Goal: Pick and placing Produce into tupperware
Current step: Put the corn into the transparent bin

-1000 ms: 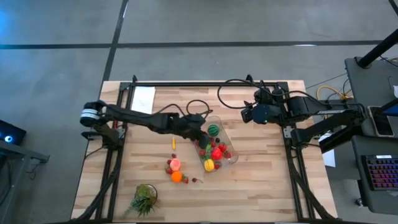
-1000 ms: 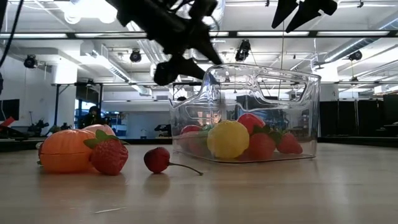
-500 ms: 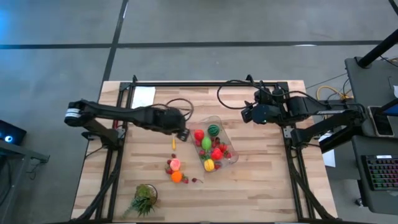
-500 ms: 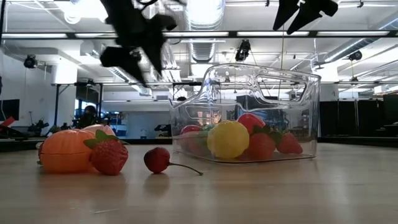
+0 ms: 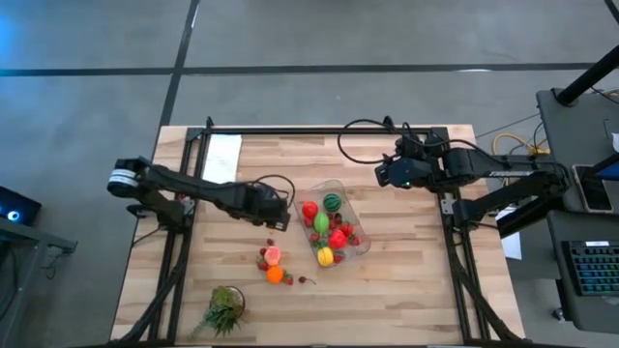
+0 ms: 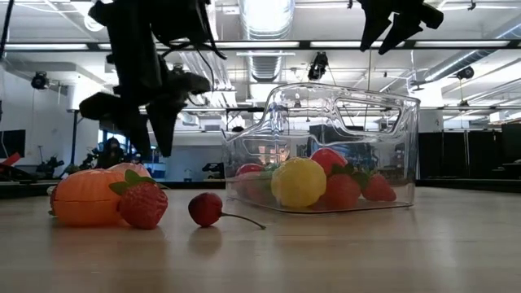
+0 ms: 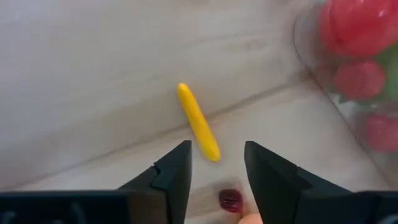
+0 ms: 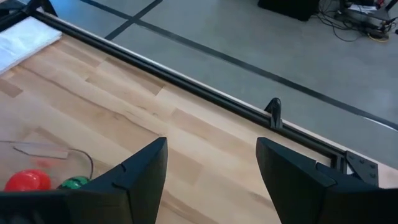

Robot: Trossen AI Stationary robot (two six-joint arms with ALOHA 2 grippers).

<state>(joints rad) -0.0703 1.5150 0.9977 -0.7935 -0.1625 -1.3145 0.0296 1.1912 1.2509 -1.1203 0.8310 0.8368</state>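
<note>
Surface [image 5: 406,280] of pale wood planks carries everything. Tupperware [image 5: 332,223], clear and rectangular, lies near its middle, holding red, green and yellow produce [image 5: 327,230]. Left of the container and apart from it, an orange piece [image 5: 275,275], a pink one [image 5: 273,255], strawberries [image 6: 142,203] and a cherry [image 6: 206,208] sit in a loose cluster. A leafy tuft [image 5: 224,308] stands nearer the front edge. A white sheet [image 5: 222,154] lies at the back left.

The left tool [image 7: 216,168] hangs just above a slim yellow piece [image 7: 198,122] beside the tupperware, fingers parted a little with nothing between them. The right tool [image 8: 211,171] waits above the back right of the surface, fingers apart and empty.
</note>
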